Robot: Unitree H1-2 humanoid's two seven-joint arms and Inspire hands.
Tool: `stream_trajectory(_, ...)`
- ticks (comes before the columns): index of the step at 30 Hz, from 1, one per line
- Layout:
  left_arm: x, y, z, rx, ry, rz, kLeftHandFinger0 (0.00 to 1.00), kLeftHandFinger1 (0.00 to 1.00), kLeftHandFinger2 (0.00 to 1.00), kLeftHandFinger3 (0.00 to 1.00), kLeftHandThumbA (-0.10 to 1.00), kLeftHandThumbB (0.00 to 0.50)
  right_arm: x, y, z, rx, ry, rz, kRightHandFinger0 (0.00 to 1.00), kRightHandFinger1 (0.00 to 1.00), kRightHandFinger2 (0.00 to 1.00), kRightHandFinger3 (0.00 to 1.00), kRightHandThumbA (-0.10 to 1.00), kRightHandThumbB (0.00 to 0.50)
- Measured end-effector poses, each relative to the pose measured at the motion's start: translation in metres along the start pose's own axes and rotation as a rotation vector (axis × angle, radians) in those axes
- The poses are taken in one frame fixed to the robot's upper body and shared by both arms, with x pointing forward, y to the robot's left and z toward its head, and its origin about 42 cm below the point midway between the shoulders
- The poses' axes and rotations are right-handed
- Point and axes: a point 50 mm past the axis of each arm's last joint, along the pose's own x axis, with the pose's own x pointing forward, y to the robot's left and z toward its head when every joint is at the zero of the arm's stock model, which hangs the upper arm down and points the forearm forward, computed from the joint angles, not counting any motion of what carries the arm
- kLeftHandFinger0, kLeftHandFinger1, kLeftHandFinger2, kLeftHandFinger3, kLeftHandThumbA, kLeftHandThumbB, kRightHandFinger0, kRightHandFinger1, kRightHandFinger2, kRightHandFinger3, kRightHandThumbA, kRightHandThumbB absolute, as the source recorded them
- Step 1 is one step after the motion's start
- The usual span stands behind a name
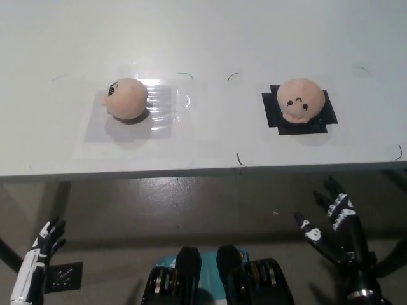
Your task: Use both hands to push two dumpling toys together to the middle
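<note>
**Both hands low, dumplings apart on the table**

White table (203, 38) fills the upper part of the view, its front edge running across the middle. On it, the left dumpling toy (127, 98) sits on a clear plastic sheet (162, 105), and the right dumpling toy (300, 100) sits on a black square patch (318, 121); the two are well apart. Below the table edge, over the floor, the white left hand (39, 257) hangs at the lower left, fingers loosely apart. The black right hand (334, 225) is raised at the lower right, fingers spread and pointing upward, holding nothing.
</note>
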Motion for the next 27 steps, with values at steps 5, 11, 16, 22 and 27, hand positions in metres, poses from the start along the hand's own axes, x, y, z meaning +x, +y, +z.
stream_trajectory(5,-0.007,0.0,0.025,-0.014,-0.095,-0.018,1.0,1.0,1.0,1.0,1.0,0.17,-0.009,-0.003,0.033,0.012,-0.12,0.02,0.74,0.76,0.89,0.98,0.75,0.102)
stream_trajectory(11,-0.012,0.0,0.074,-0.05,-0.274,-0.03,1.0,1.0,1.0,1.0,1.0,0.226,-0.008,-0.002,0.072,0.041,-0.27,0.036,0.77,0.8,0.91,1.0,0.78,0.145)
stream_trajectory(16,-0.013,-0.002,0.12,-0.091,-0.431,-0.042,1.0,1.0,1.0,1.0,1.0,0.255,0.007,-0.002,0.1,0.052,-0.385,0.035,0.82,0.85,0.99,1.0,0.81,0.136)
stream_trajectory(22,0.008,0.007,0.153,-0.097,-0.542,-0.027,1.0,1.0,1.0,1.0,1.0,0.274,0.046,-0.015,0.129,0.022,-0.495,0.013,1.0,1.0,1.0,1.0,0.92,0.142)
stream_trajectory(27,0.053,0.033,0.183,-0.054,-0.615,0.008,1.0,1.0,1.0,1.0,1.0,0.283,0.094,-0.028,0.143,-0.006,-0.503,0.016,1.0,1.0,1.0,1.0,0.95,0.145)
